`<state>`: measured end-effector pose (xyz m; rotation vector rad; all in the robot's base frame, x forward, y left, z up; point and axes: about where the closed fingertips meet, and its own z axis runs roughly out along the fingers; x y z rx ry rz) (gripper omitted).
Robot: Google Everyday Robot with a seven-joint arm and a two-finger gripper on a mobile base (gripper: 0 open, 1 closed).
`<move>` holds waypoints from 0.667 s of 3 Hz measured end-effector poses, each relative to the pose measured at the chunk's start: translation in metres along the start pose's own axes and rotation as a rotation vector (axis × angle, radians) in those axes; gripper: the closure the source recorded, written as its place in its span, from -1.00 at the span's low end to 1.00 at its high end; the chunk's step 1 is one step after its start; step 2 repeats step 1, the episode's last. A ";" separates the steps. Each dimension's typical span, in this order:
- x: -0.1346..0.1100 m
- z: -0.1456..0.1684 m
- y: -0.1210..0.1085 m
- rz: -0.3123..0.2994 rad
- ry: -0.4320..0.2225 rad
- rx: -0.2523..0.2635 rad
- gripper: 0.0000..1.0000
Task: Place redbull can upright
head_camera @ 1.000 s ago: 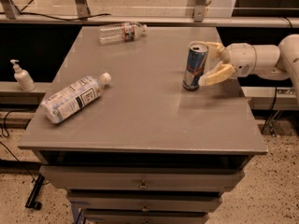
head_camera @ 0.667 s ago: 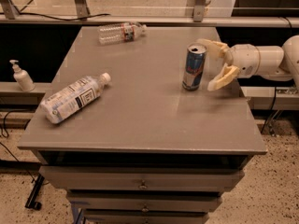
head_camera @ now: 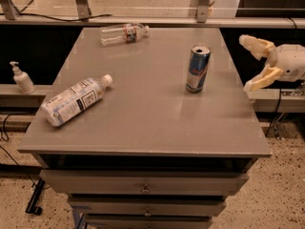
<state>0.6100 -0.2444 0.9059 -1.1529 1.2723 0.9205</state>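
- Slim blue-and-silver metal redbull can (head_camera: pixel 198 68) stands upright on the grey flat surface (head_camera: pixel 157 113), right of centre. Red logo on its side, silver top w/ dark opening.
- Cream two-finger end effector (head_camera: pixel 246 63) hangs off the surface's right edge, fingers spread wide, apart from the can.
- Clear plastic bottle (head_camera: pixel 74 100) w/ white label lies on its side at left.

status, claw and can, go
Claw open, empty, off table right edge. Can upright, standing free. Near bottle, far bottle lie left, clear.
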 end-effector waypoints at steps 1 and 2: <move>-0.001 -0.006 0.000 -0.002 0.001 0.012 -1.00; -0.001 -0.006 0.000 -0.002 0.001 0.012 -1.00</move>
